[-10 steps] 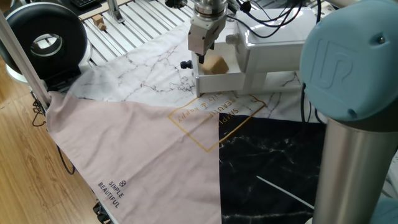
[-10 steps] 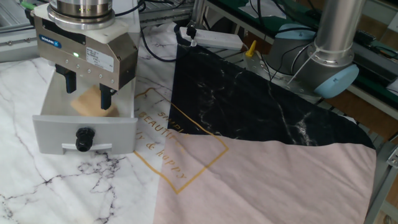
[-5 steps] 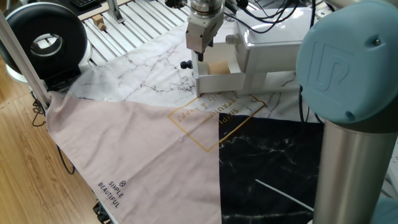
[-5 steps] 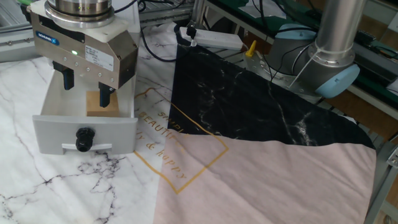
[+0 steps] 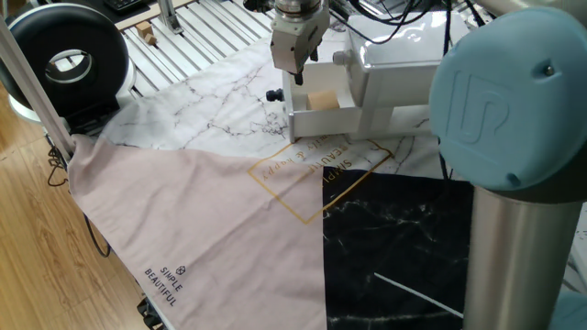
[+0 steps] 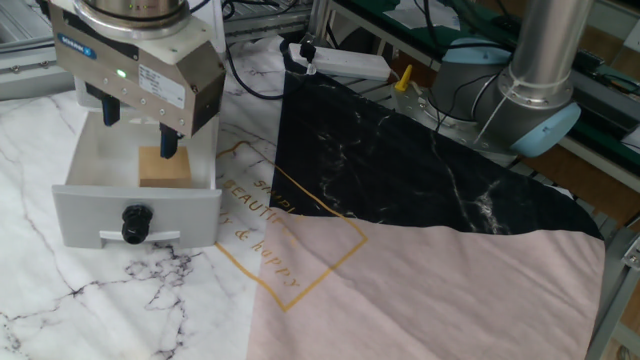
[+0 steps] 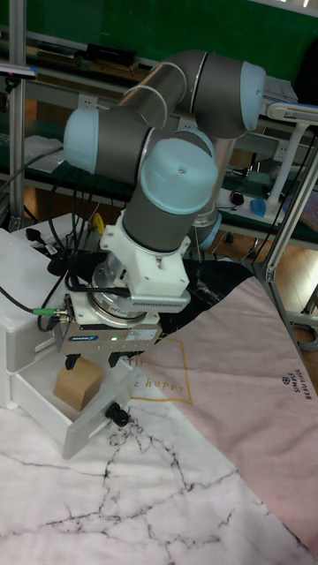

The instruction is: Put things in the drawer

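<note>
Item: wooden block (image 6: pixel 165 167), light-brown, plain, lying flat in the open drawer (image 6: pixel 137 212). The tall fixed view is showing my gripper (image 7: pixel 94 361) hovering above, fingers apart, empty.

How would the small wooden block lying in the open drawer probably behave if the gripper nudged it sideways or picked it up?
The wooden block looks solid with flat faces, so it would probably slide, not roll. Its squat shape makes tipping unlikely. The drawer walls stand close, so a push would likely stop it soon. It looks stiff enough for the gripper.
</note>
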Motion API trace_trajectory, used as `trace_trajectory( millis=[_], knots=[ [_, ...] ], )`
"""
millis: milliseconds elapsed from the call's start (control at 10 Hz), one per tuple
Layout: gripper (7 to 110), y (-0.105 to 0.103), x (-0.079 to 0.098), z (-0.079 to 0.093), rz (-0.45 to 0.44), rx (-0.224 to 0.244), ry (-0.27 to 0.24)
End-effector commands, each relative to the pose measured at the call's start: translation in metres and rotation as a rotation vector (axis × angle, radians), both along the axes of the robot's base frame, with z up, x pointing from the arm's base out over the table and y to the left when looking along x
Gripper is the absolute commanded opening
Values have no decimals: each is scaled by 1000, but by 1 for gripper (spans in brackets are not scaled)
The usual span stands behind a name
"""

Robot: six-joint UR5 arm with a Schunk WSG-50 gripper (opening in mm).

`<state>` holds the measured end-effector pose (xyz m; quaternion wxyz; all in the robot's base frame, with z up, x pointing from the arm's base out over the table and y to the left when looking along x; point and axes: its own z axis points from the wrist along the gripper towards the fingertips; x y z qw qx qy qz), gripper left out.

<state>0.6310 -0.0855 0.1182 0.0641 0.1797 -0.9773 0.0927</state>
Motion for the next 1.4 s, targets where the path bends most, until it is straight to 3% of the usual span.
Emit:
trace_trajectory(
  millis=[0,200,400,600,900,1100,1200,1300],
  knots=[
    [66,6,-2,13,-27,-42,11],
    [66,22,-7,14,-75,-19,32],
    [66,52,-11,17,-140,2,42],
    [66,98,-7,5,-235,100,14],
    [66,128,33,-12,-280,149,-142],
    [66,139,59,-14,-246,201,-221],
    [88,140,74,-15,-213,214,-263],
    [88,143,86,-19,-175,227,-284]
  ],
)
